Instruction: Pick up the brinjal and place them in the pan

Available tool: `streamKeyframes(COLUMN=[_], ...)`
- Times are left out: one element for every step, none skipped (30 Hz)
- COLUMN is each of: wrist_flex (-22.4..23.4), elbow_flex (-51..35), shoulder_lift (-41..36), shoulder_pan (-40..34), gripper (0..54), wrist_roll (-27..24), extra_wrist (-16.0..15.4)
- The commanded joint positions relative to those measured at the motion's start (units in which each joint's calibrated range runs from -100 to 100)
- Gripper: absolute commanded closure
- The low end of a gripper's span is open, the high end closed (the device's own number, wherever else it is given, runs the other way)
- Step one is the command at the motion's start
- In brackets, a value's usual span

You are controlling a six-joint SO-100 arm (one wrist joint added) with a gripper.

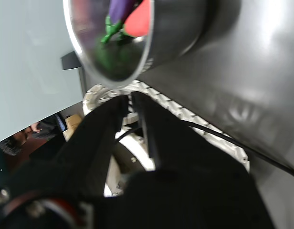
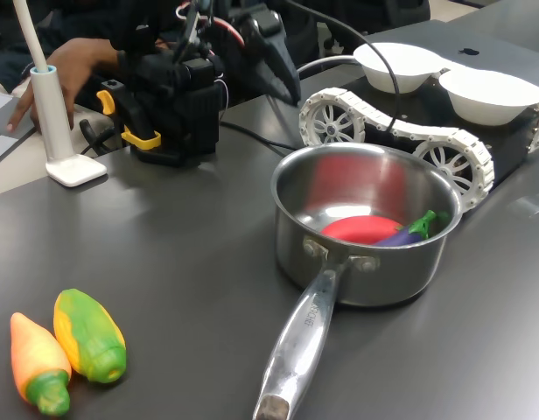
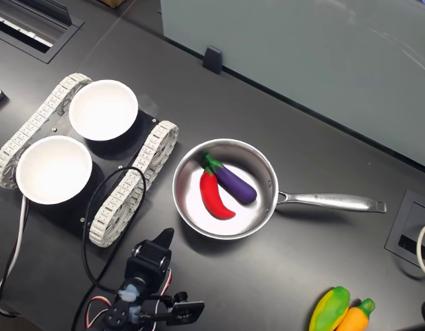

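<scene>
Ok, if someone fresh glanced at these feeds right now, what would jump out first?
Most likely the steel pan mid-table, with the purple brinjal lying inside against a red toy vegetable. Next, the tracked rover carrying two white bowls to the second exterior view's left of the pan. The gripper sits away from the pan with nothing in it; it is closed.

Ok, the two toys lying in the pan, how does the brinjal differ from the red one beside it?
In the second exterior view, the brinjal is glossy purple, the red toy plain red. The brinjal looks plumper with a rounded end; the red toy is slimmer and tapers to a point. Both have green stem caps, lie side by side in the pan and point the same way.
</scene>
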Motion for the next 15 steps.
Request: streamKeyframes(wrist_flex=[-2.76, -3.27, -3.87, -4.47, -5.15, -5.57, -6.17, -6.68, -7.62, -8.22, -8.99, -9.92, -10.35, -10.52, -10.86], elbow_flex=[3.43, 4.71, 5.98, 7.34, 8.89, 10.25, 11.7, 13.07, 14.79, 16.06, 17.61, 18.79, 19.61, 20.43, 21.52], shoulder_lift=[-0.16, -0.16, -0.16, -0.16, -0.16, -0.16, -0.16, -0.16, -0.16, -0.16, -0.24, -0.24, -0.24, -0.24, -0.24], shoulder_pan=[2.61, 3.07, 3.42, 3.42, 3.53, 3.53, 3.53, 3.53, 3.65, 3.88, 3.99, 3.99, 4.11, 4.11, 3.99], gripper=[53.6, 53.6, 53.6, 53.6, 53.6, 53.6, 53.6, 53.6, 53.6, 53.6, 53.6, 53.6, 53.6, 53.6, 53.6], wrist_roll=[-0.1, -0.05, 0.0, 0.05, 0.0, -0.05, -0.05, -0.1, -0.2, -0.15, -0.05, -0.15, -0.2, 0.0, 0.0], extra_wrist=[-0.62, -0.62, -0.62, -0.53, -0.53, -0.53, -0.53, -0.45, -0.28, -0.28, -0.28, -0.11, 0.05, 0.05, 0.05])
